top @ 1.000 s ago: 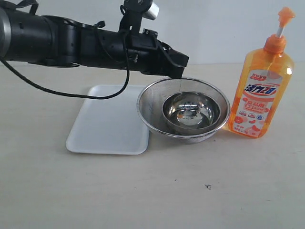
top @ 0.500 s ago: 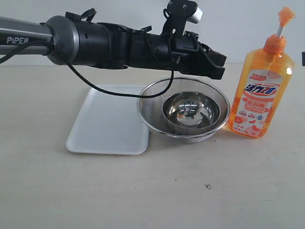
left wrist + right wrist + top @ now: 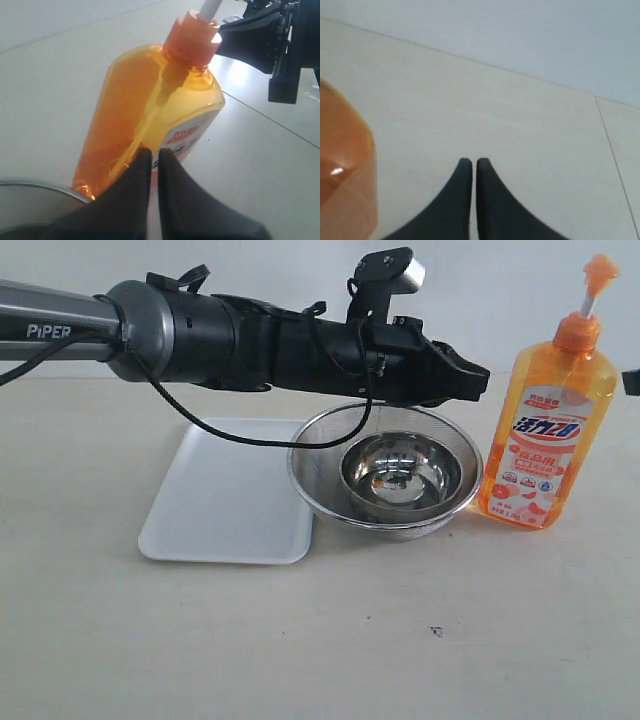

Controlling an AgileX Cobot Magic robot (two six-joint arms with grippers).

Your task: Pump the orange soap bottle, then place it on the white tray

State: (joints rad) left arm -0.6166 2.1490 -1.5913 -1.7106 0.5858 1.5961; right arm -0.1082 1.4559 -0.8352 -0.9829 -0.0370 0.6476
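Observation:
The orange soap bottle (image 3: 545, 435) stands upright at the right of the table, pump head raised on its white stem; it fills the left wrist view (image 3: 150, 115), and one edge (image 3: 342, 175) shows in the right wrist view. My left gripper (image 3: 478, 372) (image 3: 154, 152) reaches across above the bowls, shut and empty, its tips just short of the bottle's shoulder. The white tray (image 3: 225, 495) lies flat at the left with nothing on it. My right gripper (image 3: 472, 162) is shut and empty over bare table beside the bottle; a sliver of it (image 3: 631, 381) shows at the exterior view's right edge.
A round steel mesh strainer (image 3: 310, 455) holding a small shiny steel bowl (image 3: 402, 472) stands between tray and bottle, right under my left arm. The right arm's dark body (image 3: 270, 45) is beyond the bottle in the left wrist view.
My left arm has stretched rightward over the strainer, bringing its shut gripper close to the bottle. A bit of the right arm has appeared at the right edge. Bottle and tray have not moved.

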